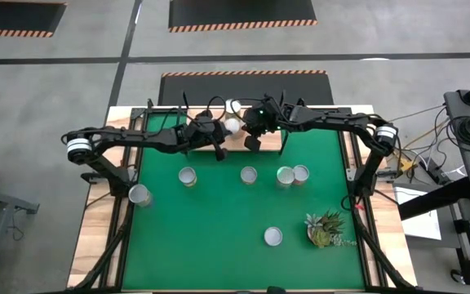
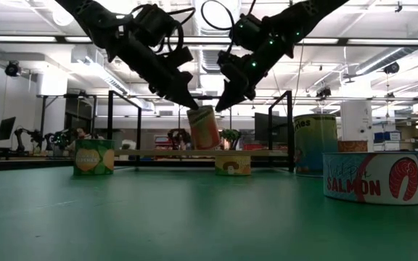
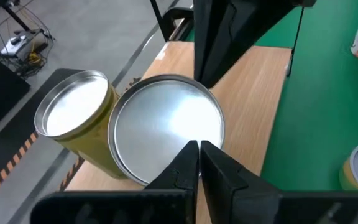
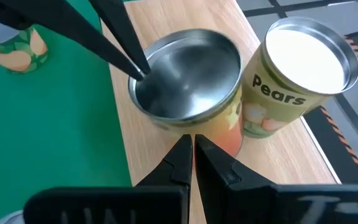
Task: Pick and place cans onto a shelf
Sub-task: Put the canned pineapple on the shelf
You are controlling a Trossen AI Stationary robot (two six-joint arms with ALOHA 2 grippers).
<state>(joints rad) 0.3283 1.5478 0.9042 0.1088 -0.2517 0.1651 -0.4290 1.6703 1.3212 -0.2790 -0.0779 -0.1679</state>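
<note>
A silver-topped can [image 3: 166, 121] leans tilted over the light-wood shelf [image 3: 253, 93], seen tilted in the low view as the can [image 2: 204, 128]. My left gripper [image 3: 199, 148] and my right gripper [image 4: 188, 142] are both shut and meet its top from opposite sides. In the high view, the left gripper [image 1: 221, 131] and the right gripper [image 1: 245, 126] flank this can [image 1: 232, 125]. A "Pears" can [image 4: 297, 74] stands upright on the shelf right beside it. My left gripper touches the tilted can's top rim [image 3: 191, 140] with its shut fingertips, slanting down from the table's left. My right gripper sets its shut fingertips against the opposite rim [image 4: 188, 127], slanting down from the table's right. The can leans between the two tips, its base down at the shelf board [image 2: 267, 153].
On the green mat [image 1: 219, 220] stand a row of cans [image 1: 187, 175], [image 1: 249, 174], [image 1: 292, 175], one more near the front [image 1: 273, 236] and one at the left edge [image 1: 139, 195]. A leafy plant [image 1: 325, 229] sits front right. Black brackets [image 2: 290, 130] rise at the shelf's ends.
</note>
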